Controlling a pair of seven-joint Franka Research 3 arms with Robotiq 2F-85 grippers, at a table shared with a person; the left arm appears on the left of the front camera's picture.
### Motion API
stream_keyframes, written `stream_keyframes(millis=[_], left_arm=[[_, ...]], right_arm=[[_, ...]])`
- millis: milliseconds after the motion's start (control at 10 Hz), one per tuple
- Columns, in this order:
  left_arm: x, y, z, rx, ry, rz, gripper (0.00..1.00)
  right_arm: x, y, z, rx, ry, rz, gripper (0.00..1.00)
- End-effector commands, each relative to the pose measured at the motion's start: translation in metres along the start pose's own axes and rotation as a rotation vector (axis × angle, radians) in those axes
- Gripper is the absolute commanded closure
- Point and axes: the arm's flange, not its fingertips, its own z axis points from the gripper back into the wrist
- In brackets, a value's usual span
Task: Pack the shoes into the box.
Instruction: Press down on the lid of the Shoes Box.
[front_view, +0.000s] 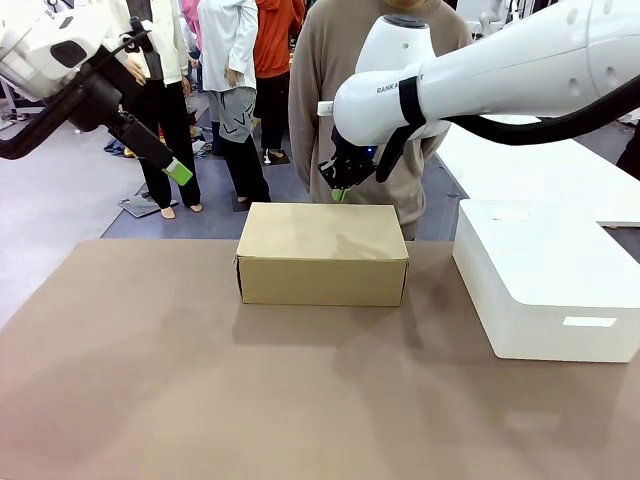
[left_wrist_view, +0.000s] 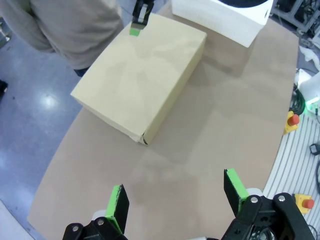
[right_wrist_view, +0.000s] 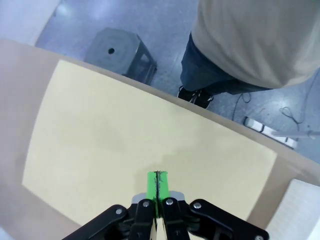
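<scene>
So the box is sitting shut in the middle of the frame in the front view, lid flap down flat, near the far edge of the bench. No shoes visible on the bench, so I'd guess they're either inside already or haven't come into the shot.

Right gripper hangs just above the back edge of the lid, jaws pinched fully together with nothing in them; in the right wrist view the green pads are pressed flat against each other over the tan top. Left gripper is up in the upper left of the front view, well away from the box, jaws spread wide and empty.

Handling-wise: it's thin cardboard, light, fairly stiff on the walls but the lid will flex. Surface looks matte, so not slippery. I'd go for the lid's free front lip to lift it, not the middle of the panel, which would just bow.
</scene>
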Motion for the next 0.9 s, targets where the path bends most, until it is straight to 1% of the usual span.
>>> stream_keyframes(millis=[0,400,600,700,800], left_arm=[[0.0,0.0,0.0,0.007,-0.002,0.011,0.0],[0.0,0.0,0.0,0.007,-0.002,0.011,0.0],[0.0,0.0,0.0,0.007,-0.002,0.011,0.0],[0.0,0.0,0.0,0.007,-0.002,0.011,0.0],[0.0,0.0,0.0,0.007,-0.002,0.011,0.0]], right_arm=[[0.011,0.007,-0.015,-0.017,0.016,-0.055,1.0],[0.013,0.005,-0.059,-0.043,0.072,-0.086,1.0],[0.009,0.006,-0.072,-0.065,0.108,-0.079,1.0],[0.008,0.008,-0.063,-0.051,0.113,-0.073,1.0],[0.005,0.01,-0.04,-0.04,0.095,-0.056,1.0]])
